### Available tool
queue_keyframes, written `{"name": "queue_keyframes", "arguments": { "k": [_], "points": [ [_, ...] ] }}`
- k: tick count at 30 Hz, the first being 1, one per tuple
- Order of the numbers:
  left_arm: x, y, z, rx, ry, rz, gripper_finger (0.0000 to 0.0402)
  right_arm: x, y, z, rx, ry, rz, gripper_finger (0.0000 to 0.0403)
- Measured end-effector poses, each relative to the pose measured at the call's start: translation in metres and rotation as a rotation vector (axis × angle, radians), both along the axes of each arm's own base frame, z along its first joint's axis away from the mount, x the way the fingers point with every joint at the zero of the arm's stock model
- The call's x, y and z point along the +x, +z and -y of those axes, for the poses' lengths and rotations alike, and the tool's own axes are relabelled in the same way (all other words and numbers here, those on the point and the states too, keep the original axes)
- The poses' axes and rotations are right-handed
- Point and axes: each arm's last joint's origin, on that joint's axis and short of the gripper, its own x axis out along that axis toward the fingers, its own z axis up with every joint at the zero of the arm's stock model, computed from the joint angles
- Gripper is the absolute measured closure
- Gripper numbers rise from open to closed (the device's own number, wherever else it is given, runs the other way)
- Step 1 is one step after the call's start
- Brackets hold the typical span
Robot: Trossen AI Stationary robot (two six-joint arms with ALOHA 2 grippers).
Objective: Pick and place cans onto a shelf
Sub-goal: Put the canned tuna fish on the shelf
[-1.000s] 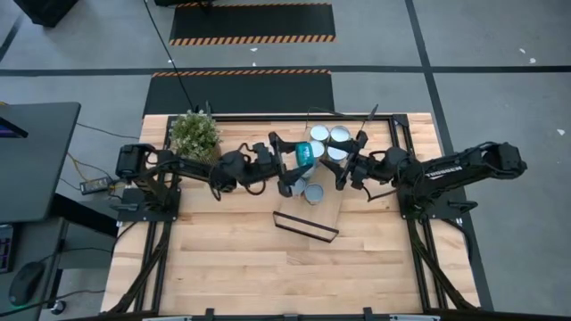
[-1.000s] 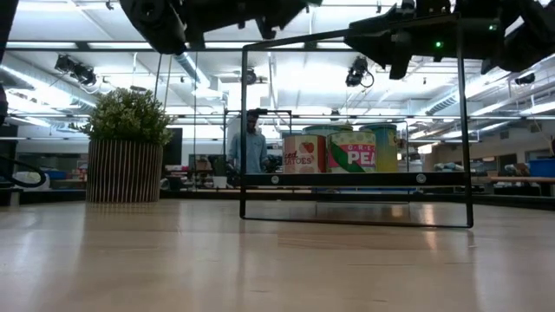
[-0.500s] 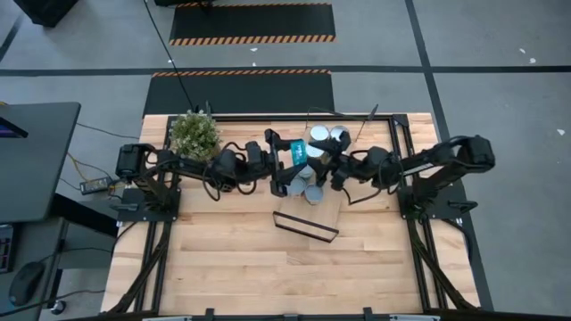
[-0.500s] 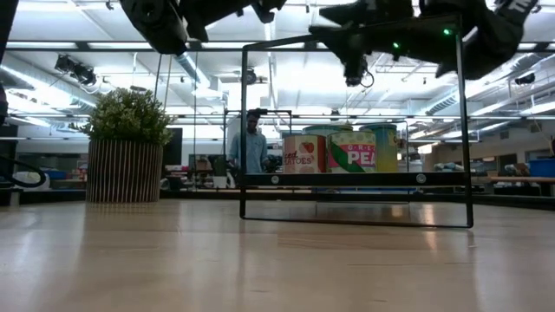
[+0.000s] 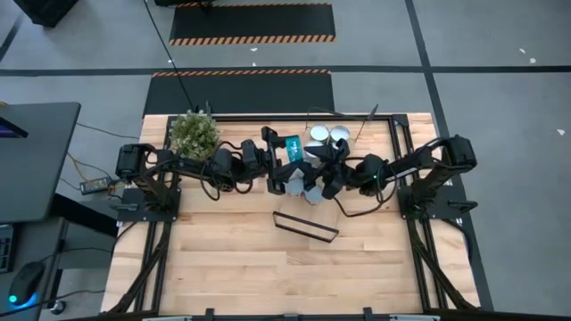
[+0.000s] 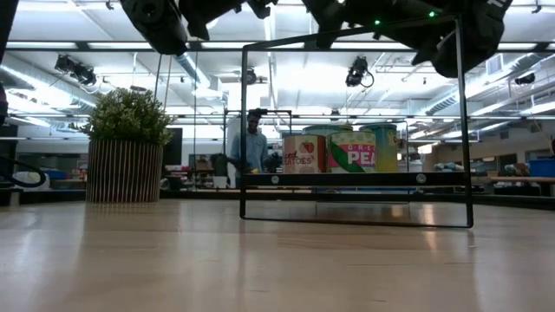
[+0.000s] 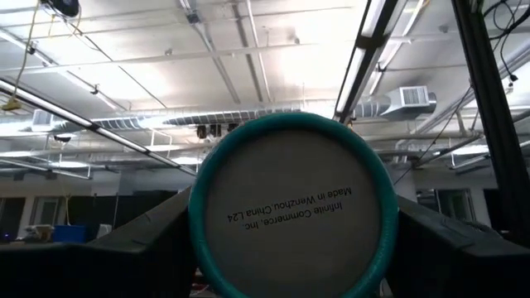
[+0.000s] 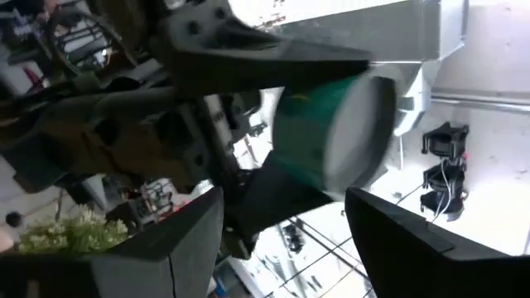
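My left gripper [image 5: 287, 157] reaches in from the table's left and is shut on a teal can [image 5: 291, 144], held high above the table. The can's round printed end [image 7: 290, 211] fills the left wrist view. My right gripper [image 5: 325, 169] comes from the right, just right of that can, open with nothing between its fingers [image 8: 157, 248]; the can [image 8: 331, 132] shows beyond them. The shelf [image 5: 308, 216], a light board in a black wire frame [image 6: 355, 48], stands at the table's middle. Two more cans [image 5: 326, 135] stand on the shelf at its far side. My left gripper pinches the can's curved teal side wall [image 7: 199, 240] between its two fingers [image 7: 137, 248], one on each side. The fingers slant upward from the table's left and lie along the can, whose flat end faces back at the wrist. The can is lifted clear and tilted.
A potted plant [image 5: 194, 134] stands at the far left. In the low view, labelled cans [image 6: 334, 152] show through the shelf frame. More cans sit under the arms on the shelf. A person [image 6: 252, 143] stands in the room behind. Bare wood lies toward the near edge.
My right gripper has swung toward the table's left, up to the left gripper's can, tipping upward and rolling as it went. My left gripper has tipped its fingers upward, carrying the can a little toward the left; the can stays held and clear of the table.
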Motion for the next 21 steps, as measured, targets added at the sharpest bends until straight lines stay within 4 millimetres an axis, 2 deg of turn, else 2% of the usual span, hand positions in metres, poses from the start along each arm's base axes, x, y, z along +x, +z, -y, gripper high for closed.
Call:
{"name": "queue_keyframes", "arguments": {
  "k": [5,16,19,21],
  "points": [
    [-0.001,0.001,-0.002,-0.008,0.000,0.018,0.0104,0.009,0.004,-0.001,-0.031,-0.038,0.009,0.0141],
    [-0.002,0.003,-0.002,-0.017,0.003,0.034,0.0104,0.009,0.006,-0.009,-0.130,-0.089,-0.003,0.0141],
    [-0.002,0.003,-0.002,0.005,0.021,0.022,0.0104,0.002,0.004,-0.008,-0.081,-0.211,-0.030,0.0142],
    [-0.001,0.003,-0.002,0.003,0.021,-0.041,0.0104,-0.009,0.001,-0.006,-0.041,-0.232,-0.044,0.0142]
  ]
}}
